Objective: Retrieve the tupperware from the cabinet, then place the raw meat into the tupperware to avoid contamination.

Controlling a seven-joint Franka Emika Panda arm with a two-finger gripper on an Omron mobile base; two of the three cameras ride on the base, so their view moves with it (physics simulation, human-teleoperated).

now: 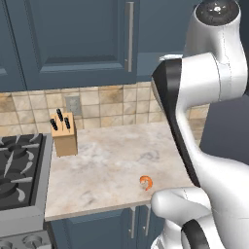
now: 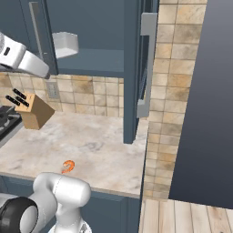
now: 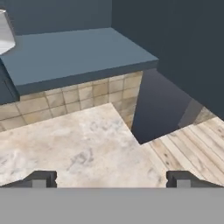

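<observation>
One tupperware [image 2: 65,44] sits on the bottom shelf of the cabinet [image 2: 91,61], in the upper left of the right base view, its long side running roughly along the shelf's front edge. In the hand view a white corner of it [image 3: 5,35] shows at the upper left edge, on the same blue-grey shelf [image 3: 74,54]. One cabinet door [image 2: 136,68] stands swung out towards the camera, edge-on in the middle of the right base view, its long silver bar handle [image 2: 146,63] upright.

One raw meat [image 1: 146,182] lies on the marble bench [image 1: 112,165] near the front edge, lower centre of the left base view; the curl's open side faces left in the frame. In the right base view it [image 2: 68,166] lies at lower left, just above the arm's white joint.

One knife block [image 1: 64,133] stands against the tiled wall at the bench's left end, beside the stove [image 1: 19,168]; its black handles tilt up and left.

The gripper [image 3: 111,179] has its fingers spread wide, one tip at each lower corner of the hand view, nothing between them; below them lie the bench and, to the right, wooden floor [image 3: 192,148].
</observation>
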